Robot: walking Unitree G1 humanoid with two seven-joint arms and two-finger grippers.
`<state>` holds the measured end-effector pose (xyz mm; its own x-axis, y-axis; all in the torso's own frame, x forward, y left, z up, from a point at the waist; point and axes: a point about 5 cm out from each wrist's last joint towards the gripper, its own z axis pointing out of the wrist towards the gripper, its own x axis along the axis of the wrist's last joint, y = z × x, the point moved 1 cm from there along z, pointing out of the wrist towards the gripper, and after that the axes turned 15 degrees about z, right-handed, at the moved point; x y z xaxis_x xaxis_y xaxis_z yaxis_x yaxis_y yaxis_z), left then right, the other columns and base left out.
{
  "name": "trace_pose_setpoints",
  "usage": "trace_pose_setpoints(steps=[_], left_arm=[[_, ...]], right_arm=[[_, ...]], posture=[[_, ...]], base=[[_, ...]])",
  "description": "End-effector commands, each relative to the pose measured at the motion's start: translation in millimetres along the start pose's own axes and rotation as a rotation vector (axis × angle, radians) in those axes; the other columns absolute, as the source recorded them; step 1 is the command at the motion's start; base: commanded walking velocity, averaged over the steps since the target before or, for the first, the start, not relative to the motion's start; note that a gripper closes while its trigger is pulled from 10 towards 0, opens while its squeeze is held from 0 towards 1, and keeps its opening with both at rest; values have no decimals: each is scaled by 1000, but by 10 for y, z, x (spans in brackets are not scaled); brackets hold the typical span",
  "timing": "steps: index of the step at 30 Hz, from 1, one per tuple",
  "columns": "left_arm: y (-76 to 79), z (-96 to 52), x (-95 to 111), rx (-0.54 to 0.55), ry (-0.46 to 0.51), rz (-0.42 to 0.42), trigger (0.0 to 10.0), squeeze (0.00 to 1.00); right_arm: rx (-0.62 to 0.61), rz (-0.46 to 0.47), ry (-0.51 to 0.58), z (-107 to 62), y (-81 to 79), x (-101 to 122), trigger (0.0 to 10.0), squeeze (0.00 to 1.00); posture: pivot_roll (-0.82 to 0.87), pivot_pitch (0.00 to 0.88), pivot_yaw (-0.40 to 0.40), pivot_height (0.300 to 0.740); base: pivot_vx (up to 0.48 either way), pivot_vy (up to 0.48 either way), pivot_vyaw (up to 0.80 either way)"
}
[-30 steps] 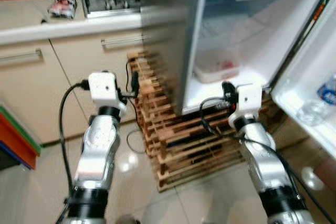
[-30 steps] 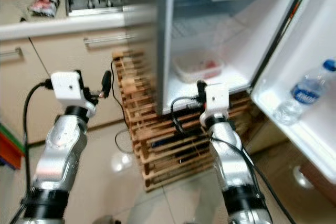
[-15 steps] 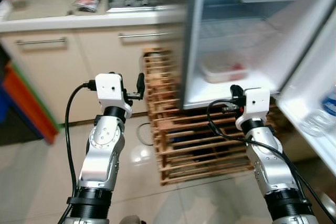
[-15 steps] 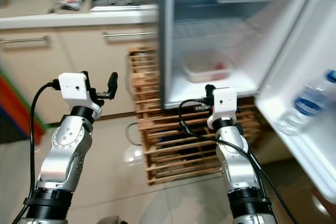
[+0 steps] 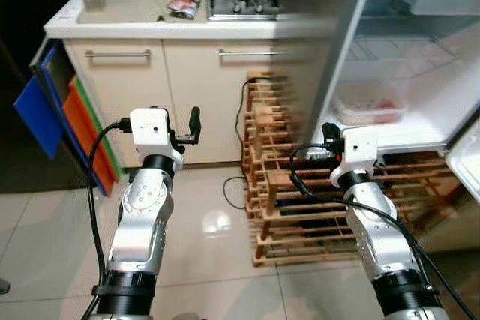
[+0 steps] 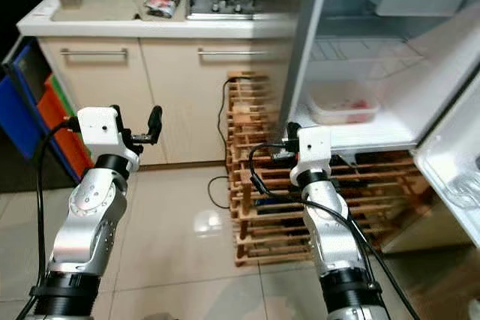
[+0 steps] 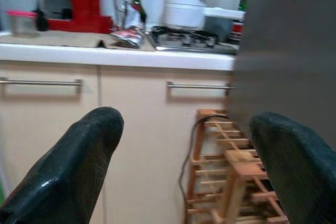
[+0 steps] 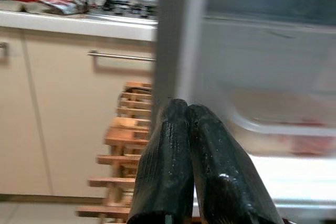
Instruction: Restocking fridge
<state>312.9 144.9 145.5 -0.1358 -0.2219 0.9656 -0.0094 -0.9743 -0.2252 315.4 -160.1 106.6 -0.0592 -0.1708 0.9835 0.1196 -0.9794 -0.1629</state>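
Fridge is standing open ahead on my right, a lidded food container sitting on its shelf. I'm holding left gripper wide apart and empty, right gripper pinched closed on nothing; probably heading to the counter for stock.

Open fridge, lidded container on shelf; wooden rack beneath.

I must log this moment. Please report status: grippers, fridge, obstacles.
Left gripper open, empty; right gripper shut, empty. Fridge open, food container on shelf. Wooden rack below.
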Motion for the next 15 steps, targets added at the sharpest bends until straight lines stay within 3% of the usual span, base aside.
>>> trace_pose_setpoints(steps=[1,7,10,11,15], left_arm=[[22,13,-8,-7,-16,-6,10000,0],[14,23,6,-6,-13,8,10000,0],[-15,36,33,9,4,8,10000,0],[-17,37,35,9,5,12,10000,0],[-25,37,40,17,3,23,10000,0]], right_arm=[[-10,-9,41,-12,35,71,10000,0],[-77,-19,120,24,43,217,10000,0],[-24,-27,161,83,-130,306,10000,0],[-11,-7,160,96,-178,315,10000,1000],[-9,63,145,104,-219,292,10000,1000]], posture=[[4,0,-19,740],[4,0,-13,740],[3,0,-6,740],[7,0,-8,740],[13,0,-9,740]], base=[[0,469,0],[0,471,742],[0,297,442],[0,0,0],[0,0,0]])
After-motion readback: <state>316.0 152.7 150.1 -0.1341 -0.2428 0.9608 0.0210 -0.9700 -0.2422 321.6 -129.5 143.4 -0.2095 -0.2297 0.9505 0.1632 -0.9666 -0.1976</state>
